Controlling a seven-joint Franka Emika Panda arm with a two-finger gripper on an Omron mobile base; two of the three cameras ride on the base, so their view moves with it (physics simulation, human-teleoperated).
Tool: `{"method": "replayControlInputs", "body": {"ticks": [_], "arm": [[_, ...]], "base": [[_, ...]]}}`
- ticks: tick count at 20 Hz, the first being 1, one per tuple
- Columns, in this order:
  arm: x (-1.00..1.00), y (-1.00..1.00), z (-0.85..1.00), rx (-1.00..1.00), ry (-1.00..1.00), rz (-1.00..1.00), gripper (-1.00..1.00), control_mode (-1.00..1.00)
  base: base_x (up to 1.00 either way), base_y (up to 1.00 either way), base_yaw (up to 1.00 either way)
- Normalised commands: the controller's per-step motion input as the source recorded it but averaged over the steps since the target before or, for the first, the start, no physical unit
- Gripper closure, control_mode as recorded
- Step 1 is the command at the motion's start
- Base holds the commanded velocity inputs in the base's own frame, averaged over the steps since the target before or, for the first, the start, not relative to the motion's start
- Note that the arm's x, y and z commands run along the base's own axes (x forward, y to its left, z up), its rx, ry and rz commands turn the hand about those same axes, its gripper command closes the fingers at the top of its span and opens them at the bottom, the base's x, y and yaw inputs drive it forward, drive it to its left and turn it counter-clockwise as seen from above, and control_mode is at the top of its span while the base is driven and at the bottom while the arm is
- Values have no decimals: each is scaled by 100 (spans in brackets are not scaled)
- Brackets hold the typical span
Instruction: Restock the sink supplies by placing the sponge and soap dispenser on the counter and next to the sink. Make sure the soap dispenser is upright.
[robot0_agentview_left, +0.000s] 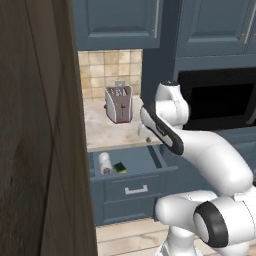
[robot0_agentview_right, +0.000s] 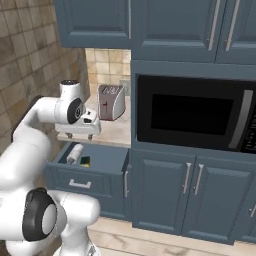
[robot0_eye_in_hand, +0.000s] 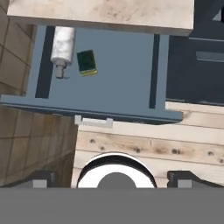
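The drawer (robot0_eye_in_hand: 122, 74) under the counter (robot0_agentview_left: 107, 132) stands pulled out. In its left part the soap dispenser (robot0_eye_in_hand: 62, 45) lies on its side, pump end toward the drawer front, also seen from the bases (robot0_agentview_left: 105, 162) (robot0_agentview_right: 75, 153). The sponge (robot0_eye_in_hand: 86, 62) lies flat just right of it, green layer up (robot0_agentview_left: 119, 167) (robot0_agentview_right: 85, 161). My gripper (robot0_agentview_right: 79, 136) (robot0_agentview_left: 144, 135) hangs open and empty at counter height above the drawer, well clear of both things. The sink is out of view.
A silver toaster (robot0_agentview_left: 118, 103) stands at the back of the counter. A black microwave (robot0_agentview_right: 195, 112) is built in to the right above blue cabinet doors. A dark wooden panel (robot0_agentview_left: 35, 150) is close on the left. Wood floor (robot0_eye_in_hand: 175, 144) lies before the drawer.
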Motion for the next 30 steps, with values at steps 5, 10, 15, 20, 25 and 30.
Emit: {"method": "replayControlInputs", "body": {"ticks": [5,10,15,20,25,30], "arm": [[24,39,-100,1,0,0,-100,-100],[36,2,-87,11,1,0,-100,-100],[52,0,-60,7,4,0,-100,-100],[53,0,-40,3,8,0,-100,-100],[49,3,-31,0,15,0,-100,-100],[40,0,-37,0,14,0,-100,-100]], "base": [[0,0,0],[0,0,0],[0,0,0],[0,0,0],[0,0,0],[0,0,0]]}}
